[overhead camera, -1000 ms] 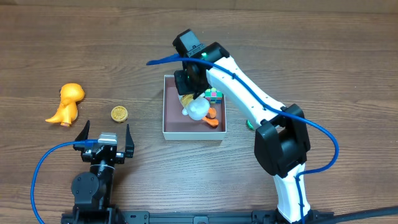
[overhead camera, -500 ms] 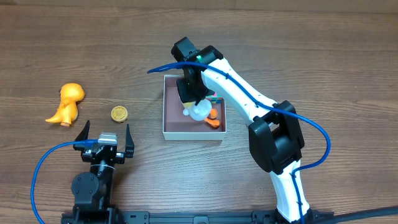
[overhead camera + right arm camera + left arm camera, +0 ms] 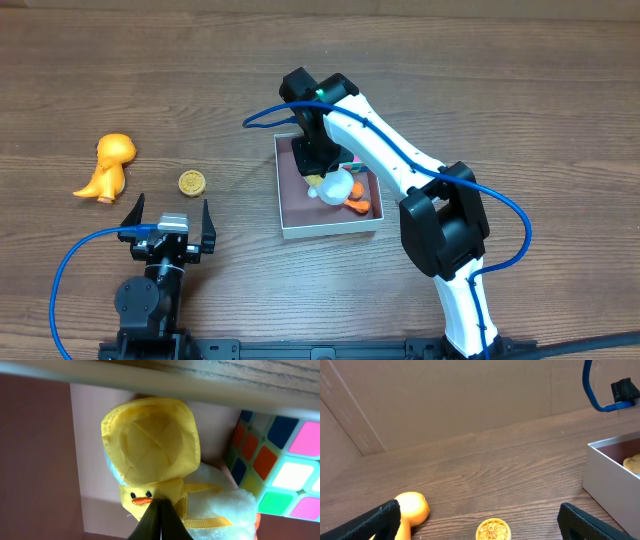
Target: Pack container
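The container [image 3: 330,229] is a square shallow white-walled box with a pink-brown inside, at the table's middle; it also shows in the left wrist view [image 3: 609,477] and in the right wrist view [image 3: 35,460]. In it lie a white plush duck with a yellow hood [image 3: 335,186] [image 3: 150,445] and orange feet [image 3: 358,205], and a colour cube [image 3: 280,470]. My right gripper [image 3: 315,160] [image 3: 160,506] is shut inside the container, its tips against the duck's yellow hood. My left gripper [image 3: 168,222] [image 3: 477,512] is open and empty at the front left.
A yellow-orange dinosaur toy [image 3: 106,165] [image 3: 410,507] lies at the far left. A small yellow wheel-shaped disc [image 3: 191,183] [image 3: 493,530] lies between it and the container, just ahead of the left gripper. A blue cable runs along each arm.
The container has slid to the right and towards the front, turning slightly, with the toys in it and the right gripper inside. The left arm has not moved.
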`<control>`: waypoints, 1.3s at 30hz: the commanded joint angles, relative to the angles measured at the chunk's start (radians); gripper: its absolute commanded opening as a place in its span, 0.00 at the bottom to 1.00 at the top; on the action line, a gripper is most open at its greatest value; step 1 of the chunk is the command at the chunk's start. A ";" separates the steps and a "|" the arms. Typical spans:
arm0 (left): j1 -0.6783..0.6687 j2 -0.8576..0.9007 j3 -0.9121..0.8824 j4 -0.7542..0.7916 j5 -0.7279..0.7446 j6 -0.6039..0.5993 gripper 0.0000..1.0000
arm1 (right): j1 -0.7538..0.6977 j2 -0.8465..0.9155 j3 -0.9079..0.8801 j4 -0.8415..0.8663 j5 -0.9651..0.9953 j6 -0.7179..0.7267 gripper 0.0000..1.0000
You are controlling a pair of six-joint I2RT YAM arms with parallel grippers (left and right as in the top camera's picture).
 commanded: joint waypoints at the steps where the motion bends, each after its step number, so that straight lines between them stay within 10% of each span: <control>1: 0.010 -0.001 -0.004 0.000 -0.010 -0.010 1.00 | 0.001 0.006 -0.002 -0.002 0.027 -0.002 0.04; 39: 0.010 -0.001 -0.004 0.000 -0.010 -0.010 1.00 | -0.112 0.006 -0.002 0.224 0.183 0.111 0.04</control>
